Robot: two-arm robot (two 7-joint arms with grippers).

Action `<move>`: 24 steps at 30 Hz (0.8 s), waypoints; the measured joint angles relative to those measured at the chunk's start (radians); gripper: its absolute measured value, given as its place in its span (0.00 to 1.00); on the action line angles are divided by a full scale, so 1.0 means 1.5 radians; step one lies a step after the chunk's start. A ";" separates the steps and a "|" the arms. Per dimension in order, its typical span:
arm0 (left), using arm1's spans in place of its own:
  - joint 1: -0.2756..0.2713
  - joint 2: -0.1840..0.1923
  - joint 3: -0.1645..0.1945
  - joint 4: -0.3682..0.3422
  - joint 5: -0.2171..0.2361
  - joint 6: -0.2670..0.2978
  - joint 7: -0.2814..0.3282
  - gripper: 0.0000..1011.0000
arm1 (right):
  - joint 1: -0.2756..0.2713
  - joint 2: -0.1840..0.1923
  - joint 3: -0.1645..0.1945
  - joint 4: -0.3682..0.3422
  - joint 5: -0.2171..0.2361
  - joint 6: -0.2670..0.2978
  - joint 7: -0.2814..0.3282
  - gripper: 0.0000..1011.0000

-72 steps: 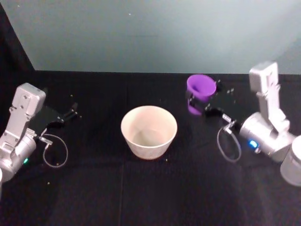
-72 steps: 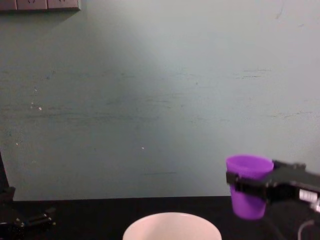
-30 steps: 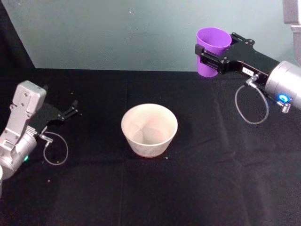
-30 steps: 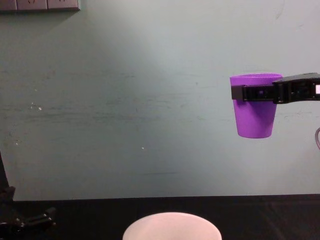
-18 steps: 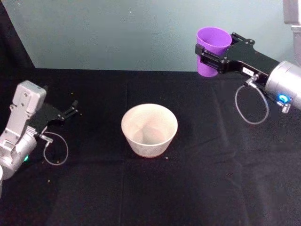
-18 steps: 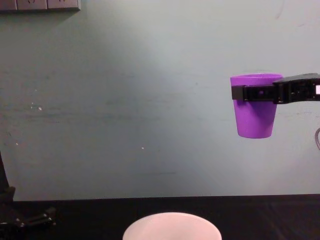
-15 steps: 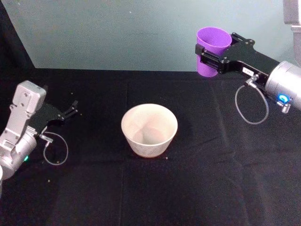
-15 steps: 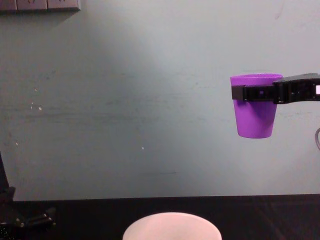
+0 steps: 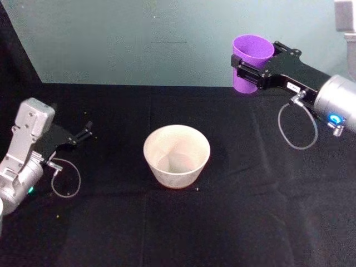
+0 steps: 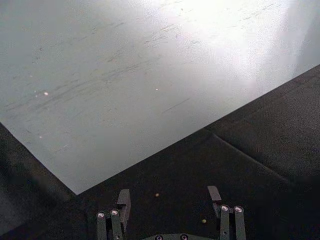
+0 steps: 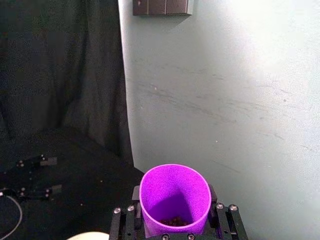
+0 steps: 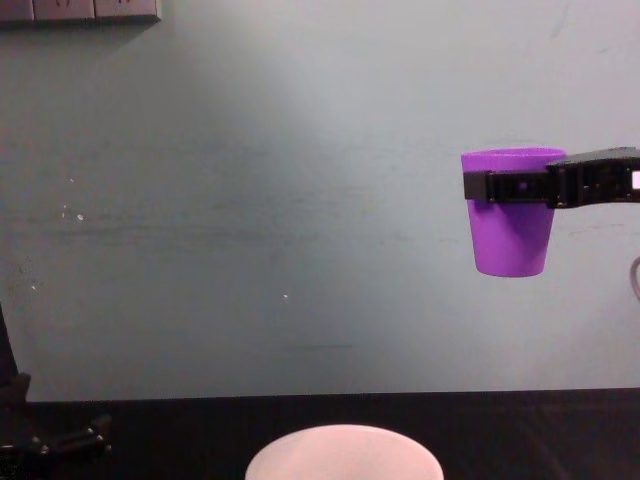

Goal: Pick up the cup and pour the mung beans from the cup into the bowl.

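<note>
The right gripper [image 9: 253, 69] clamps the upright purple cup [image 12: 510, 240] high over the black table [image 9: 250, 211], to the right of the pale bowl [image 9: 177, 156] and beyond it. Mung beans [image 11: 174, 220] lie in the cup's bottom. The left gripper [image 10: 169, 197] rests at the table's left, fingers spread.

Wall: pale grey-green wall [image 12: 300, 200], smooth, with faint scuffs and streaks, rising straight behind the table.
Table: table [image 9: 167, 233] covered in black cloth with faint fold lines.
Wall fitting: grey panelled plate [image 12: 80, 9] set high on the wall.
Curtain: dark curtain [image 11: 60, 65] at the wall's left end.
Light: soft, with a bright glare on part of the wall.
</note>
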 joint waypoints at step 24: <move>0.000 0.000 0.000 0.000 0.000 0.000 0.000 0.99 | 0.000 0.000 0.000 0.000 0.000 0.000 0.000 0.72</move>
